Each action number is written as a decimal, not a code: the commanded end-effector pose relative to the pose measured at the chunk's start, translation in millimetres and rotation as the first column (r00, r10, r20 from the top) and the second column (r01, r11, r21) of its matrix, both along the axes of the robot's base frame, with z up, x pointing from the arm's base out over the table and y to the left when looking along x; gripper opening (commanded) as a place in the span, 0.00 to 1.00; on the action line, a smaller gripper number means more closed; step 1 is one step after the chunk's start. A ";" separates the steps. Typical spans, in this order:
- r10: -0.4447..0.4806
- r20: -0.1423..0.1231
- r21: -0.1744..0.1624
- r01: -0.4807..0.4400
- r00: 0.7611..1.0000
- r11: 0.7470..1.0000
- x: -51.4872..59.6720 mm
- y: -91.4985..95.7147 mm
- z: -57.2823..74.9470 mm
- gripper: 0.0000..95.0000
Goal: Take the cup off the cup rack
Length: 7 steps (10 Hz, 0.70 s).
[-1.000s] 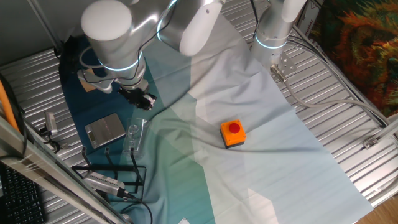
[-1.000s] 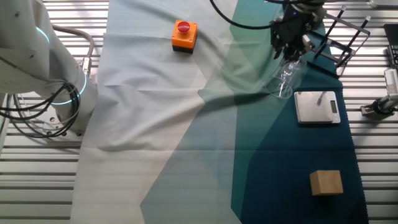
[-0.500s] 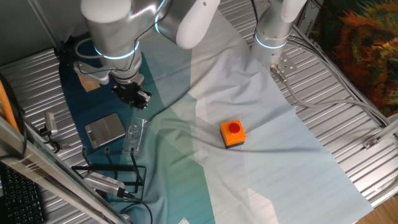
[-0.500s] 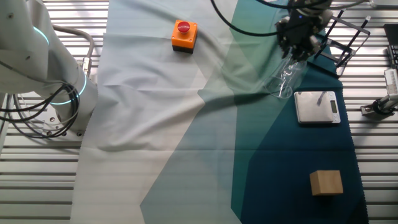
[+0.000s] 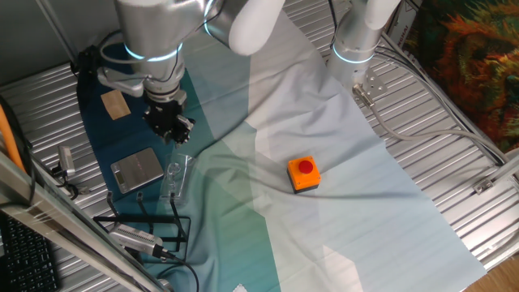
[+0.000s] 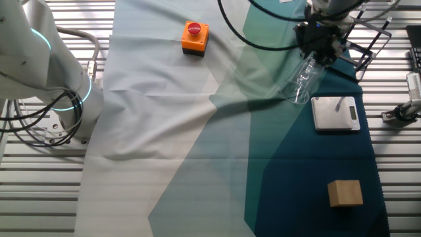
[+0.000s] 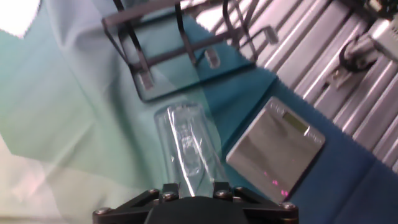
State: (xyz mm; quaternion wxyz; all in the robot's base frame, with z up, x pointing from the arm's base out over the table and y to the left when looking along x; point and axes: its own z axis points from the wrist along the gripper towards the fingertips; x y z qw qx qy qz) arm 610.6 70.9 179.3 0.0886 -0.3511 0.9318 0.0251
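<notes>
- The gripper [image 5: 169, 127] hangs above the cup [image 5: 174, 180], clear of it; whether its fingers are spread or closed cannot be told.
- The cup [image 7: 186, 146] lies on its side on the cloth [image 5: 340, 195], between the cup rack [image 7: 177, 46] and the grey scale [image 7: 275, 145].

Arm bent low, gripper [image 5: 169, 127] pointing down

No text, label, brand or number can be read anywhere.

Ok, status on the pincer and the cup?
Pincer above the clear drinking glass, jaw state unclear. Glass lying on its side on the cloth, off the black wire rack. Nothing in the way.
</notes>
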 end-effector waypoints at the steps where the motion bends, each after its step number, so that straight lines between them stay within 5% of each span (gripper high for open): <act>1: 0.012 0.036 0.041 -0.014 0.999 0.999 3.6 1.0 -2.2 0.40; 7: 0.028 0.080 0.091 -0.036 0.996 0.995 8.5 -0.4 -11.8 0.40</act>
